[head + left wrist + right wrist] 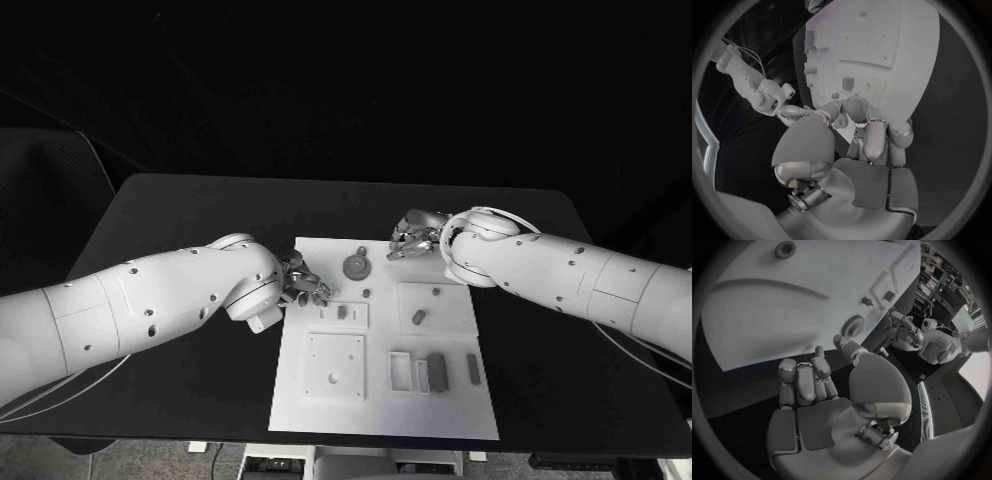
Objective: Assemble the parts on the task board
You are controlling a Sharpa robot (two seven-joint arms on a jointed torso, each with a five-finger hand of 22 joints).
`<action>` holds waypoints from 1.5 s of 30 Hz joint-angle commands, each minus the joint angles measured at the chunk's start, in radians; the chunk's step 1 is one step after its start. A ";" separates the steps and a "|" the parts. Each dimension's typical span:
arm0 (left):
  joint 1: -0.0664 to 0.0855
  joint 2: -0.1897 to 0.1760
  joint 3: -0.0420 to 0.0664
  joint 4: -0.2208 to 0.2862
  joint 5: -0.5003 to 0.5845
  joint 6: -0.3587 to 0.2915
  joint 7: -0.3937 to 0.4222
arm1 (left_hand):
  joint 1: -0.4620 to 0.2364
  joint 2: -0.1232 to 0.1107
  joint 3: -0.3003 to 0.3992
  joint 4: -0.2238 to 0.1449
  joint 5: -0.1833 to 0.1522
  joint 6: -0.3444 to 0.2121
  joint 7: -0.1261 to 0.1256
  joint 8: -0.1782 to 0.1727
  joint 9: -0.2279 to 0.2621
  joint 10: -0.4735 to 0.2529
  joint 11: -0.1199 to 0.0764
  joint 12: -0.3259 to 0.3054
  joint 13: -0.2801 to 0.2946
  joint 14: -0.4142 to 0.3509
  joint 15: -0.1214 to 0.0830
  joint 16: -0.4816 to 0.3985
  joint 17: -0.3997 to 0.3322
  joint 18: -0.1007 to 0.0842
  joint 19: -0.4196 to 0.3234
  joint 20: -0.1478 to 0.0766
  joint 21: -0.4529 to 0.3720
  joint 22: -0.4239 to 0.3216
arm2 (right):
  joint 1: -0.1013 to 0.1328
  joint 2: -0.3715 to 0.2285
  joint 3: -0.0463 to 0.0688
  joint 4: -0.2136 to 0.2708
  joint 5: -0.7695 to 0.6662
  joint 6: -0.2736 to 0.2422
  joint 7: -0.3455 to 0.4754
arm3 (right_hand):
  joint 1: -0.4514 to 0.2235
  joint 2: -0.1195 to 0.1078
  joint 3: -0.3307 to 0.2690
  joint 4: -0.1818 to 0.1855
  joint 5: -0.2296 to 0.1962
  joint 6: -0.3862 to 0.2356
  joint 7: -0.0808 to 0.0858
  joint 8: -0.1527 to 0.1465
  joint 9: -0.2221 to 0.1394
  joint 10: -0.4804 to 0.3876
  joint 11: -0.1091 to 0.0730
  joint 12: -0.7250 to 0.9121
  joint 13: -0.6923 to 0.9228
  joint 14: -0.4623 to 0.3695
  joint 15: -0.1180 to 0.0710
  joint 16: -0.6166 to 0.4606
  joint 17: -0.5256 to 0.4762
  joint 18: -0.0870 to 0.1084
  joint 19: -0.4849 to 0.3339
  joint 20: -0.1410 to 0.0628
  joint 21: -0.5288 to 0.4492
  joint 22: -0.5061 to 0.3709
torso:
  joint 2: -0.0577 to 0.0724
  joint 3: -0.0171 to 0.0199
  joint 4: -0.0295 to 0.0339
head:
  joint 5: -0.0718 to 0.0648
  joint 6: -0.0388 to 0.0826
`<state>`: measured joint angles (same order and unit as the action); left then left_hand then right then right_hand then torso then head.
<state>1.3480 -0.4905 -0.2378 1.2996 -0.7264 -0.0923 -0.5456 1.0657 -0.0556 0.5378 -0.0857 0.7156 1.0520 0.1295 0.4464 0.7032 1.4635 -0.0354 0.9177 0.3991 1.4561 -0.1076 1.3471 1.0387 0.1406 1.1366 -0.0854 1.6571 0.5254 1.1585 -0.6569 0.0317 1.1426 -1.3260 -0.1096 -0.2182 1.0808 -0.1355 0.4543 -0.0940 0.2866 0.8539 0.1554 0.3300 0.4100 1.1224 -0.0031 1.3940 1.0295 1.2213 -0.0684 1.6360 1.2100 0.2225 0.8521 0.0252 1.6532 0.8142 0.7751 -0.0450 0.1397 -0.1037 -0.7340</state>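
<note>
Black table [188,210] fills the scene under a dark background, and the white task board [387,400] lies at its middle, running from mid-table toward the near edge. Both white arms reach in over the board's far end. Left hand [300,284] sits at the board's left edge, its fingers curled near a small part; whether anything is pinched between them I cannot tell, and its wrist view leaves that just as unclear. Right hand [414,238] hovers at the far edge of the board, fingers bent inward toward the palm, seemingly around nothing, though that too is uncertain. Grey parts are spread across the board: a round gear-like part [356,267] near the far edge between the two hands, a small peg [418,317] in the right-hand panel, and two upright blocks [437,370] by the slots toward the near edge. Judging from this, the step in hand is picking or seating a part at the board's far left; next would be a firm pinch and careful alignment over its socket.
</note>
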 commanded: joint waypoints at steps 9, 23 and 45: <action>0.000 -0.008 0.000 0.013 -0.036 0.026 -0.006 | 0.007 0.002 0.063 -0.050 0.011 0.246 -0.060 0.036 0.002 0.011 -0.003 0.007 0.001 0.019 -0.015 0.005 0.002 0.080 0.008 -0.001 0.013 0.001 | 0.000 0.000 0.000 0.002 -0.003 0.004 0.008 | -0.011 0.001 0.005 0.000 0.003 0.001 0.009 -0.001 -0.002 0.006 -0.002 0.006 -0.001 -0.003 -0.006 0.003 0.000 0.019 -0.002 -0.002 0.015 -0.001 | 0.000 0.0013 -0.0003 | 0.003 -0.003; -0.015 -0.016 0.000 0.028 -0.047 0.021 -0.007 | 0.007 0.002 0.064 -0.050 0.012 0.247 -0.060 0.037 0.002 0.012 -0.003 0.007 0.002 0.019 -0.015 0.006 0.003 0.080 0.009 -0.001 0.014 0.002 | 0.000 0.001 0.000 0.002 -0.003 0.005 0.007 | -0.011 0.001 0.005 0.000 0.003 0.001 0.009 -0.001 -0.002 0.006 -0.002 0.006 -0.001 -0.003 -0.006 0.003 -0.001 0.019 -0.002 -0.002 0.015 -0.001 | 0.001 0.0007 -0.0008 | 0.004 -0.004; -0.027 -0.009 0.000 0.027 -0.182 0.006 0.000 | 0.002 -0.004 0.063 -0.048 0.008 0.249 -0.061 0.038 0.003 0.015 -0.004 0.008 0.003 0.022 -0.016 0.008 0.005 0.081 0.011 -0.001 0.017 0.002 | 0.000 0.001 0.000 0.002 -0.003 0.005 0.008 | -0.011 0.001 0.005 0.000 0.003 0.001 0.009 -0.001 -0.002 0.006 -0.002 0.006 -0.002 -0.002 -0.006 0.004 0.000 0.019 -0.002 -0.002 0.015 -0.002 | 0.001 0.0009 -0.0013 | 0.003 -0.010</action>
<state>1.3235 -0.5023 -0.2369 1.3260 -0.8774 -0.0833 -0.5519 1.0670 -0.0569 0.5378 -0.0857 0.7252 1.0541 0.1316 0.4505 0.7041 1.4633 -0.0322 0.9214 0.4007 1.4589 -0.1047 1.3509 1.0428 0.1403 1.1413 -0.0856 1.6571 0.5267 1.1585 -0.6567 0.0318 1.1437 -1.3257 -0.1095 -0.2179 1.0808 -0.1355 0.4543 -0.0940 0.2866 0.8539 0.1554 0.3300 0.4091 1.1243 -0.0051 1.3940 1.0288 1.2185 -0.0692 1.6360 1.2098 0.2225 0.8521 0.0252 1.6532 0.8142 0.7758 -0.0440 0.1383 -0.0998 -0.7436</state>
